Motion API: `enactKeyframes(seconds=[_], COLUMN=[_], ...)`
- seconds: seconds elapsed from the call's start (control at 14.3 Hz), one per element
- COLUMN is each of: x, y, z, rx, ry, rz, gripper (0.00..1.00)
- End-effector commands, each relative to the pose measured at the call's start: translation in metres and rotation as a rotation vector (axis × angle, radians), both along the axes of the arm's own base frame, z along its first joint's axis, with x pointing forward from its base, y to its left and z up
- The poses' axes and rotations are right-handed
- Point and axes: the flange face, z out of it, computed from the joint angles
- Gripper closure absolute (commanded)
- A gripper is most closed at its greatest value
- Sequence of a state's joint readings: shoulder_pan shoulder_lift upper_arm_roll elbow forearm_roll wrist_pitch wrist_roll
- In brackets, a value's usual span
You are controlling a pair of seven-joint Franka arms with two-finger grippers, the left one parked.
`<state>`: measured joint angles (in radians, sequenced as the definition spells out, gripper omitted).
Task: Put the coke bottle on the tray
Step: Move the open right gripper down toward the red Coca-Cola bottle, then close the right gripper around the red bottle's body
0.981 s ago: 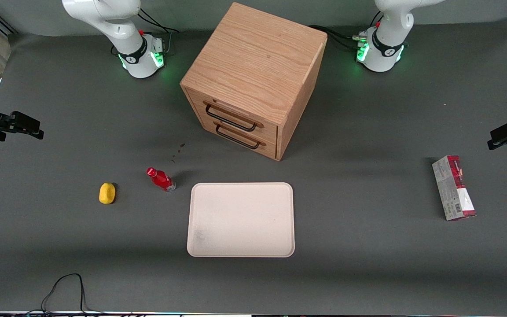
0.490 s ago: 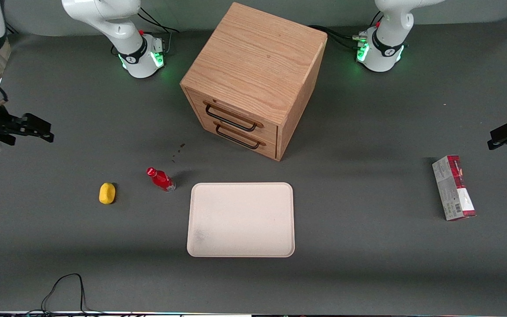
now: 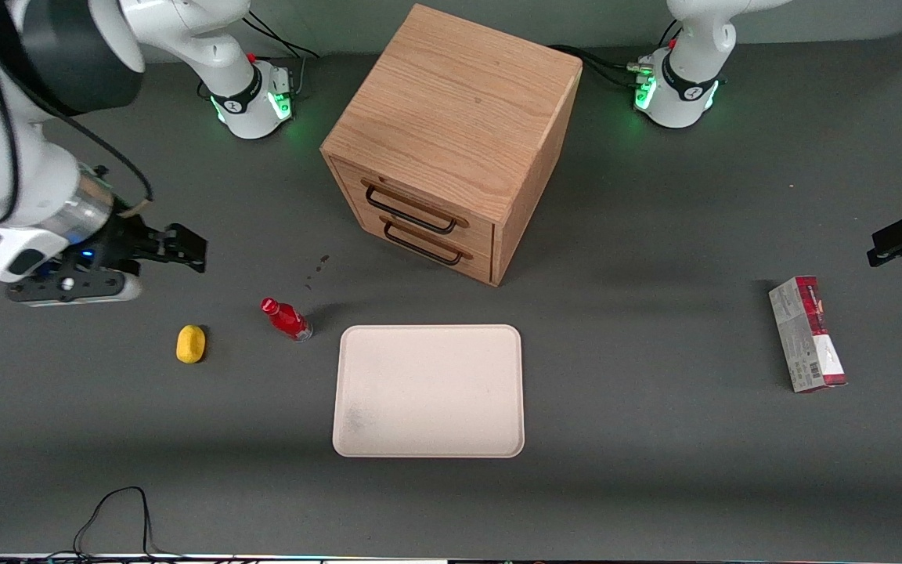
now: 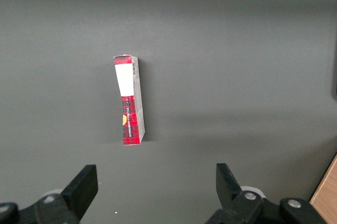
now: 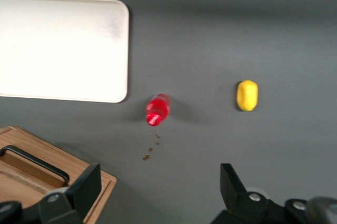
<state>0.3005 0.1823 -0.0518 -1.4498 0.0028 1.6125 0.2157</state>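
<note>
Gripper (image 3: 185, 252) now nearer coke bottle (image 3: 286, 319), jaws wide, empty.

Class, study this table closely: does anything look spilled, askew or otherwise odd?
A few small dark specks mark the table between the coke bottle and the wooden cabinet, like drips or crumbs. The cabinet sits turned at an angle to the tray. The open tool hangs above the table, holding nothing.
</note>
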Motion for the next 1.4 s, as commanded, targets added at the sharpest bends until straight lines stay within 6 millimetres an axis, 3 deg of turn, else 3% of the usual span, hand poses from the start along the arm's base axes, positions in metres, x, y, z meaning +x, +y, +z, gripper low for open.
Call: enactKeyframes(seconds=[0.0, 0.21, 0.91, 1.33], x=[-0.001, -0.005, -0.014, -0.026], y=[0.018, 0.011, 0.015, 0.018], z=[0.000, -0.020, -0.152, -0.217], rx=[0.016, 0.012, 0.029, 0.034], ry=[-0.005, 0.015, -0.030, -0.062], rz=[-0.019, -0.015, -0.010, -0.002], gripper=[0.00, 0.00, 0.00, 0.00])
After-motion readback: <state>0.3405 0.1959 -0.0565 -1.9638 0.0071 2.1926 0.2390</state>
